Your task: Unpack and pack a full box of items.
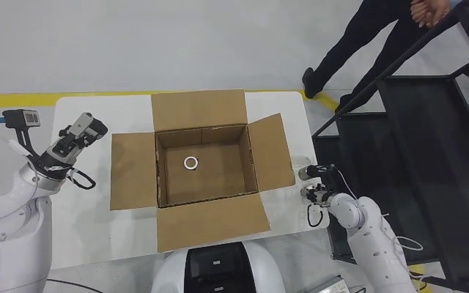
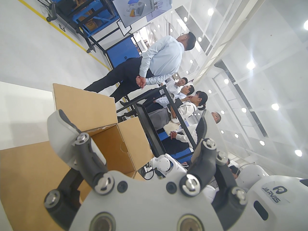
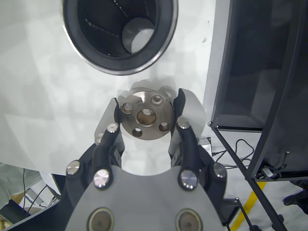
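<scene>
Currently the right gripper (image 3: 148,106) is opening around a round metal disc (image 3: 146,118) with holes, over the right edge of the table (image 1: 88,234). The left gripper (image 2: 131,116) stands wide open to the left of the open box (image 1: 201,110), where a small ring (image 1: 191,162) lies.

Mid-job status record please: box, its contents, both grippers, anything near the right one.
box: cardboard box, all four flaps open, on the white table
contents: one small ring on the box floor
left gripper: open, empty, off the box's left side
right gripper: opening around a metal disc, at the table's right edge
nearby: silver tube, close to the disc
</scene>
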You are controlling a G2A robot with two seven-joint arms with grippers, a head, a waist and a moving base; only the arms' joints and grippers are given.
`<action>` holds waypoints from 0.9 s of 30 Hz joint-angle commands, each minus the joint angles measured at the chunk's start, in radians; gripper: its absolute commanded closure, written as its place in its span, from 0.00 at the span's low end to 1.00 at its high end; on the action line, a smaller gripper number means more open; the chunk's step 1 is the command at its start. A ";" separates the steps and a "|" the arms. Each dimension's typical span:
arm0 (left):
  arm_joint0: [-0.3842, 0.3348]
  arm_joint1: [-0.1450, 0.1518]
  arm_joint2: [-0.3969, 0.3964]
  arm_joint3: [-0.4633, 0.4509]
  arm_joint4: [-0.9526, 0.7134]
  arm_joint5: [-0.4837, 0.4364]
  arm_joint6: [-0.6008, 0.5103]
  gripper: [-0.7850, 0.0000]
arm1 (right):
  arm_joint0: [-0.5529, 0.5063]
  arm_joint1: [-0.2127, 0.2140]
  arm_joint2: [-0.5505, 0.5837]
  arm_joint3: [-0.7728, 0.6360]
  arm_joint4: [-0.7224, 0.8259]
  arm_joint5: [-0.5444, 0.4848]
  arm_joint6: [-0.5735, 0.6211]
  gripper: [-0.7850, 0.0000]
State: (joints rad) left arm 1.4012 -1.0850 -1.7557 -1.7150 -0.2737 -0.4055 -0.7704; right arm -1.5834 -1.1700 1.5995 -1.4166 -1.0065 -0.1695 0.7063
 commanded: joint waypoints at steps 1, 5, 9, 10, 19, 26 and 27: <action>0.000 0.000 0.000 0.000 0.000 0.000 0.000 0.00 | -0.011 0.003 0.012 -0.026 0.012 -0.012 0.010 0.00; 0.000 0.000 0.000 0.000 0.000 0.000 0.000 0.00 | -0.054 0.010 0.050 -0.105 0.037 -0.027 0.038 0.00; 0.000 0.000 0.000 0.000 0.000 0.000 0.000 0.00 | -0.107 0.018 0.094 -0.199 0.055 -0.048 0.061 0.00; 0.000 0.000 0.000 0.000 0.000 0.000 0.000 0.00 | -0.122 0.020 0.108 -0.224 0.063 -0.054 0.068 0.00; 0.000 0.000 0.000 0.000 0.000 0.000 0.000 0.00 | -0.234 0.034 0.245 -0.460 0.185 -0.115 0.099 0.00; 0.000 0.000 0.000 0.000 0.000 0.000 0.000 0.00 | -0.273 0.039 0.311 -0.592 0.316 -0.165 0.092 0.00; 0.000 0.000 0.000 0.000 0.000 0.000 0.000 0.00 | -0.270 0.040 0.317 -0.604 0.331 -0.166 0.087 0.00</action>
State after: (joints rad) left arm 1.4012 -1.0850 -1.7557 -1.7150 -0.2737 -0.4055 -0.7704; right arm -1.8564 -1.1310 1.9095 -2.0069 -0.6973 -0.3337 0.7979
